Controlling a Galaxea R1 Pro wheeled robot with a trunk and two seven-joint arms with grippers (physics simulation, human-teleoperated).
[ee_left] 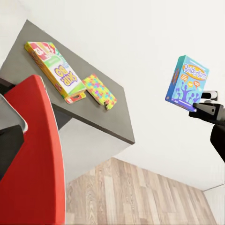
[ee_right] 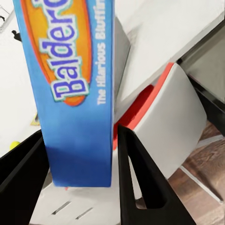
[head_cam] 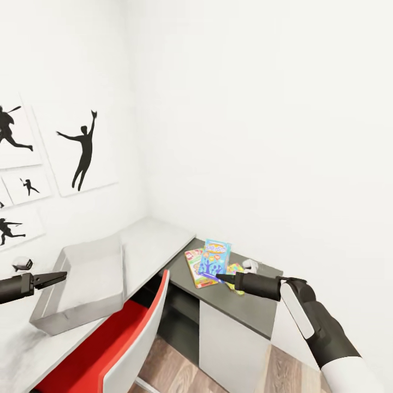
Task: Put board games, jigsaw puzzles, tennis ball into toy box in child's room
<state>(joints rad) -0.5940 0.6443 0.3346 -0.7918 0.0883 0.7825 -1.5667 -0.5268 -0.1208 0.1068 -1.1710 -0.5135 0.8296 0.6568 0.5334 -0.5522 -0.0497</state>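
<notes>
White-walled room (head_cam: 262, 109); grey table (head_cam: 158, 240) bears the toy box (head_cam: 82, 284).

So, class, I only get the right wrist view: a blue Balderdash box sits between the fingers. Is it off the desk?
Observer: Yes. The right gripper holds the Balderdash box in the air, clear of the dark desk section.
Operator: What lies on that section?
Observer: A yellow board game with a jigsaw puzzle beside it.
Operator: And the left gripper?
Observer: The left gripper hovers beside the toy box, carrying nothing.
</notes>
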